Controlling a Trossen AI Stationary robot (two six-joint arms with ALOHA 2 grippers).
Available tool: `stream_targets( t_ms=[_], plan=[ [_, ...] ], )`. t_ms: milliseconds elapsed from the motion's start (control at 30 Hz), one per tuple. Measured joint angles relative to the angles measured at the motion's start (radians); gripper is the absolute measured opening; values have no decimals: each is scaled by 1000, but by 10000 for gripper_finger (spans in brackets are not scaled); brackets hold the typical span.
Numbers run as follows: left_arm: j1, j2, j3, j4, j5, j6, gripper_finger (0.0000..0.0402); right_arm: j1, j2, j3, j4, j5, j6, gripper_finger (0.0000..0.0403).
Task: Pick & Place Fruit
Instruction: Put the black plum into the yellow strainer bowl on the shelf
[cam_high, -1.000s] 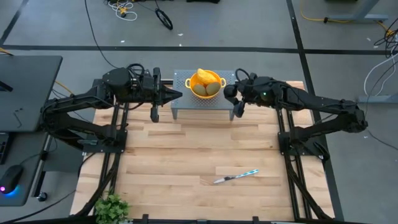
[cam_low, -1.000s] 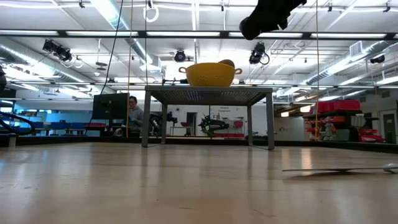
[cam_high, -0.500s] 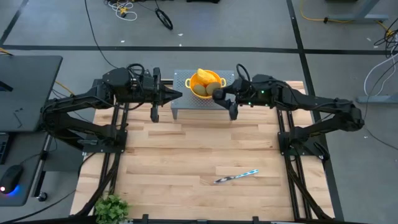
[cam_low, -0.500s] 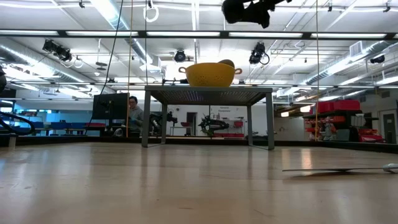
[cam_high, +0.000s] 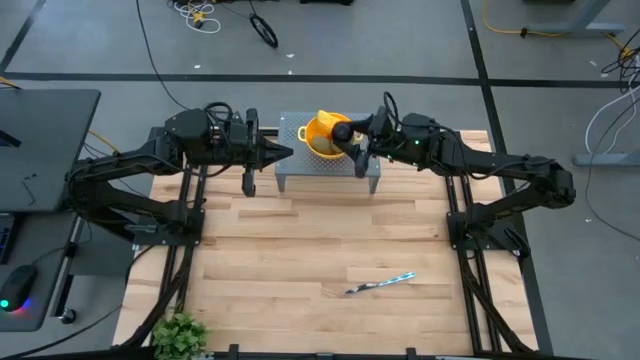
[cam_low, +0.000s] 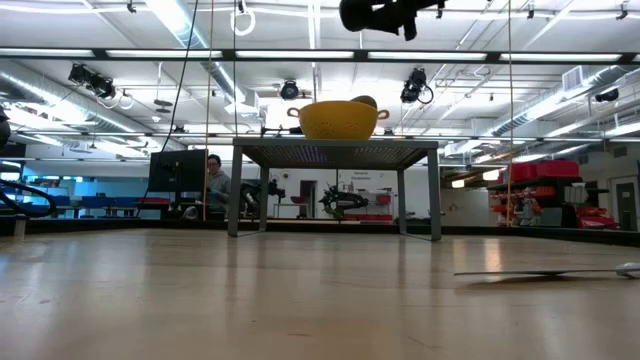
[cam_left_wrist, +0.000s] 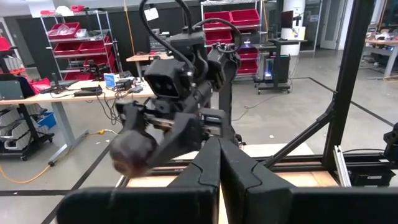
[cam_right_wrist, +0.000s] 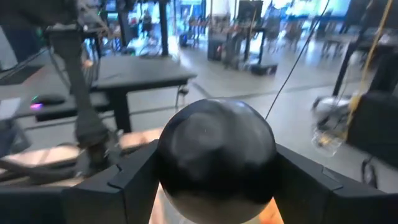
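— Two grippers: what does each hold?
— Right gripper (cam_high: 347, 138) hangs above the yellow perforated bowl (cam_high: 320, 128), jaws spread wide and clamped on the dark round fruit (cam_right_wrist: 215, 155). Left gripper (cam_high: 285, 153), beside the bowl's small metal stand (cam_high: 290, 170), is clenched on nothing.
— Other fruit?
— An olive-brown oval (cam_low: 364, 101) lies in the bowl.

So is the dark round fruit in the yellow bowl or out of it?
Out, held. The right pincer is clamped on the dark round fruit, and hangs above the yellow bowl in the low view.
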Motion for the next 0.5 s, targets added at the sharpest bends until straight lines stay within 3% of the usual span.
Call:
stream_targets(
  t_ms=[167, 500],
  plan=[
    [0, 0, 0, 0, 0, 8, 2, -29, 32, 0, 106, -2, -16, 264],
    [0, 0, 0, 0, 0, 15, 2, -76, 72, 0, 116, -10, -16, 264]
  ],
)
